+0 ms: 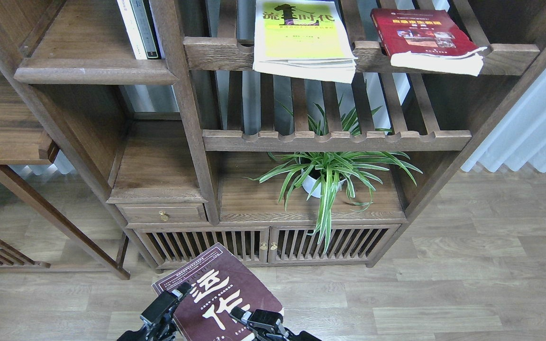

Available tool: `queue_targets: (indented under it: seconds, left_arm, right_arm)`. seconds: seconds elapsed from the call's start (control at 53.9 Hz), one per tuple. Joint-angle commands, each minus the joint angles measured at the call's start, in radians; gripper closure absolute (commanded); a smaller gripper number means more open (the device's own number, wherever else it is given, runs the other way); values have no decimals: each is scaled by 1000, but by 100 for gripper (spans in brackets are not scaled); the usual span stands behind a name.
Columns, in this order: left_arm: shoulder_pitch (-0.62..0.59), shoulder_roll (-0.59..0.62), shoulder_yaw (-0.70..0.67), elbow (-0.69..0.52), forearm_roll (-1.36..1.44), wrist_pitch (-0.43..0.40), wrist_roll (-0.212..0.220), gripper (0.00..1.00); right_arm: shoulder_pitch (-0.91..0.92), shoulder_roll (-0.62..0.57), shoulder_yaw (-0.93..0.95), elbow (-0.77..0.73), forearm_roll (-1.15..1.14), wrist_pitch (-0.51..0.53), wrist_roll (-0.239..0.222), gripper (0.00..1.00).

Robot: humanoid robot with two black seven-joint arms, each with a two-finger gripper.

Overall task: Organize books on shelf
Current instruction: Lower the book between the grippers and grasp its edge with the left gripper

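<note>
While the right gripper [243, 316] clamped the maroon book [218, 296] low at the bottom edge, the left gripper [176, 294] touched its left edge; its opening was unclear.

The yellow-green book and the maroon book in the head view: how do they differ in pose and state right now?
The yellow-green book lies flat on the top slatted rack, its front edge overhanging the rail; the maroon book is off the shelves, tilted above the floor. No tool touches the yellow-green book, while the right tool grips the maroon book's lower edge and the left tool meets its left edge. Both are thick paperbacks, cover up.
</note>
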Motion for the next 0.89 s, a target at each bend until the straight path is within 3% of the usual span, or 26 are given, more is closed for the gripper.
queue_targets:
  seconds: [0.0,0.223,0.278,0.724,0.817,0.872]
  left_arm:
    - [3,1,15,6,-5,0,-2,22]
    - [3,1,29,7,-23,0,-5,79]
    - [-2,0,29,7,-23,0,-5,86]
    - [-7,21,21,1,-22,0,-2,94]
    - [-7,30,12,-3,-23,0,-2,94]
    - [-7,42,3,-8,-23,0,-2,95]
  right_arm:
    - [-2,0,-1,0,0,0,0,91]
    - [-3,0,-1,0,-3,0,0,90]
    - [-5,0,-1,0,-3,0,0,90]
    - [-18,0,-1,0,-6,0,0,87]
    - [-18,0,-6,0,-9,0,0,75]
    - [-17,0,-9,-2,-26,0,0,52]
